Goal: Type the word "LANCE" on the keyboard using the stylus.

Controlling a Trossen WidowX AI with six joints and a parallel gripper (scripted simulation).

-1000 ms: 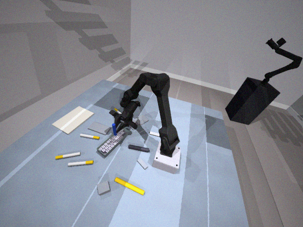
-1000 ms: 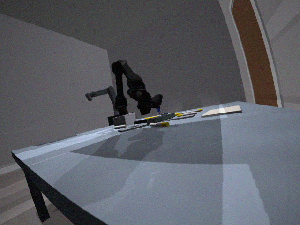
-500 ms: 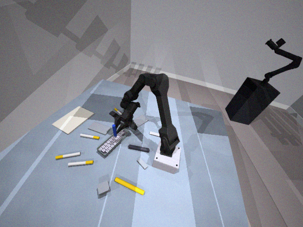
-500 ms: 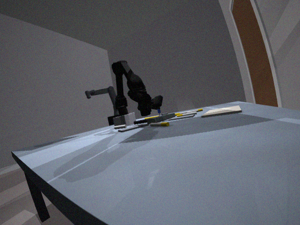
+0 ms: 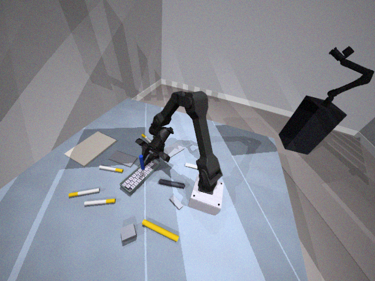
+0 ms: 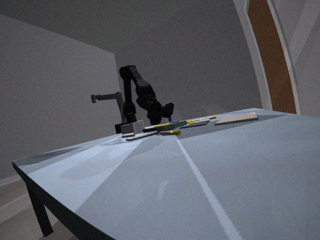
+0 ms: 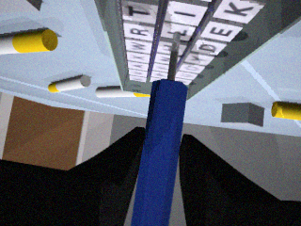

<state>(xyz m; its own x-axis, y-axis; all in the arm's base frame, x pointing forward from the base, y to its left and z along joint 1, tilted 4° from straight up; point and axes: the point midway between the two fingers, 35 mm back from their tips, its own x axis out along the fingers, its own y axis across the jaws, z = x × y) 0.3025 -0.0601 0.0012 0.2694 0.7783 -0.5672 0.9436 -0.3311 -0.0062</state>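
The black two-fingered hand (image 5: 150, 155) (image 6: 169, 115) (image 7: 162, 138) pinched the blue, thin-tipped stylus (image 5: 141, 162) (image 6: 169, 119) (image 7: 162, 141) over the grey-green keyboard (image 5: 130, 190) (image 6: 171, 125) (image 7: 110, 47), apparently lining up L; a firm downward press was needed next.

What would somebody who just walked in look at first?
Probably the big black robot arm, bending up from its white base block and reaching down over the keyboard. Next, the bright blue stylus, pinched in its end effector with the thin tip over the letter keys. Then maybe the thick yellow stick, lying on the blue table near the gray block.
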